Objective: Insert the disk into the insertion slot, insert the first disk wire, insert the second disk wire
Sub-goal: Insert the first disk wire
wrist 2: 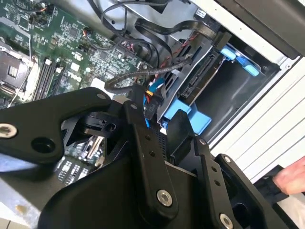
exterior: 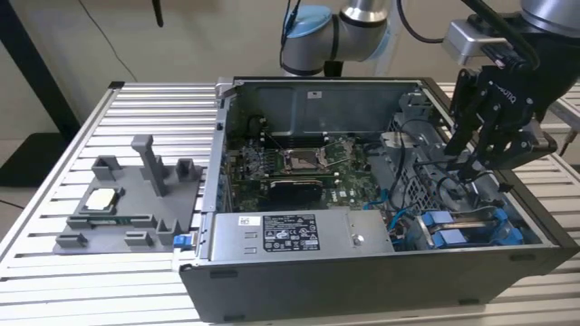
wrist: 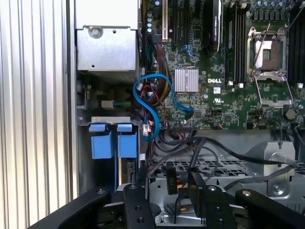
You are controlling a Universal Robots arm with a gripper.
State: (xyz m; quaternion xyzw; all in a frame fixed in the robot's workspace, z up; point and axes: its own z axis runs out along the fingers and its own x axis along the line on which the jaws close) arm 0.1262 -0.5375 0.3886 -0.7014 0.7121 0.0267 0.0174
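Note:
The disk (exterior: 450, 229) sits in its slot in the drive bay at the near corner of the open computer case (exterior: 381, 88), on the exterior view's right. Its bright blue carrier tabs show in both wrist views (wrist: 113, 143) (wrist 2: 188, 117). My gripper (exterior: 469, 168) hangs just above the bay among the cables. A black wire connector (wrist: 171, 177) (wrist 2: 148, 107) lies in the gripper's (wrist: 167, 183) (wrist 2: 155, 114) span, on a dark cable. A thin blue wire (wrist: 152, 112) loops from the board towards the disk.
The grey power-supply box (exterior: 299, 232) fills the case's near side beside the bay. The green motherboard (exterior: 299, 166) lies further in. A grey fixture (exterior: 127, 204) stands on the slatted table at the exterior view's left. A person's hand (wrist 2: 291, 179) rests outside the case.

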